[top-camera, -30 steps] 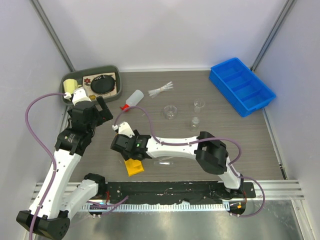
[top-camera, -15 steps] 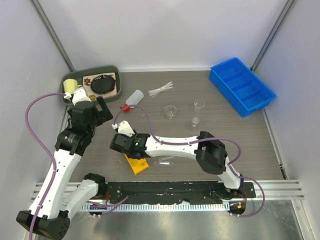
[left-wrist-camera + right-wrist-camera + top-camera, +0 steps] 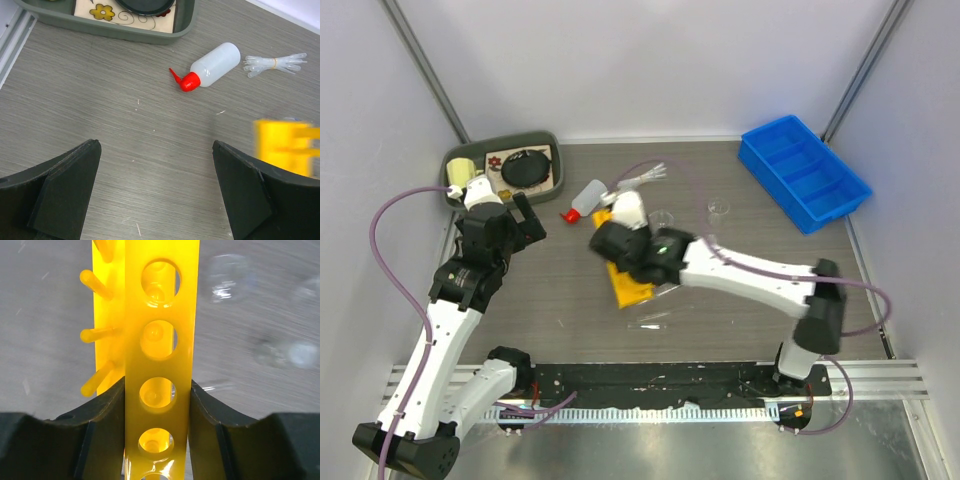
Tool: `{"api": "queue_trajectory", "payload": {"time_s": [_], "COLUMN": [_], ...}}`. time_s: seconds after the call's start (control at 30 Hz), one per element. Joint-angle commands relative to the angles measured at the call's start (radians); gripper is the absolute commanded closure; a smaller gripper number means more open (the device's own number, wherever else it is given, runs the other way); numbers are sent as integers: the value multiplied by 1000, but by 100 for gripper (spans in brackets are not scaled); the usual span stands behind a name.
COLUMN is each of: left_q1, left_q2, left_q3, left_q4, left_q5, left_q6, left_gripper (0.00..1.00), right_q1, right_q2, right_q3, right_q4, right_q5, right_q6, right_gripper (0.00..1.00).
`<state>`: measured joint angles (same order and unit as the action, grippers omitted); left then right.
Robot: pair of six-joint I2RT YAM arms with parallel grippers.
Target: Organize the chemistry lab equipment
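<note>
**Right hand** (image 3: pixel 157 405) is clenched on the long yellow rack (image 3: pixel 159 315), with one dark finger (image 3: pixel 100 420) pressed to each long edge. The rack is a rigid plastic strip pierced by a row of round holes, with blunt pegs along its left side. Bare grey wood-grain worktop (image 3: pixel 45 315) lies left of the hand. Blurred clear glass beakers (image 3: pixel 227 272) lie ahead to its right.

**Left hand** (image 3: pixel 157 192) is released, jaws wide over open worktop. Ahead of it lie the white squeeze bottle (image 3: pixel 215 62) with its red cap, bundled pipettes (image 3: pixel 272 64) and the green tray (image 3: pixel 125 32).
</note>
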<state>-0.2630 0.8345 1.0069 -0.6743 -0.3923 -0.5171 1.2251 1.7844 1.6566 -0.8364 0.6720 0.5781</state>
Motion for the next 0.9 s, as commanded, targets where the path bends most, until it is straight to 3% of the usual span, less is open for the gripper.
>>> {"api": "queue_trajectory", "payload": {"time_s": [0.0, 0.13, 0.37, 0.6, 0.87], "left_q1": [2, 4, 2, 4, 4], "left_q2": [-15, -14, -17, -20, -15], "left_q3": [29, 27, 29, 24, 24], "left_q4": [24, 24, 27, 32, 38], "left_q5": [16, 29, 46, 66, 99], "left_q6": [-8, -8, -9, -15, -20], "left_gripper": [0, 0, 0, 0, 0], "right_q1": [-188, -363, -601, -811, -960], "right_q2": [-252, -458, -598, -657, -602], "right_q3": [-156, -259, -380, -607, -715], "right_q4": [-55, -98, -173, -68, 121], "right_q5": [86, 80, 72, -34, -181], "right_q6": [80, 97, 77, 28, -72], "right_gripper": [99, 99, 99, 99, 99]}}
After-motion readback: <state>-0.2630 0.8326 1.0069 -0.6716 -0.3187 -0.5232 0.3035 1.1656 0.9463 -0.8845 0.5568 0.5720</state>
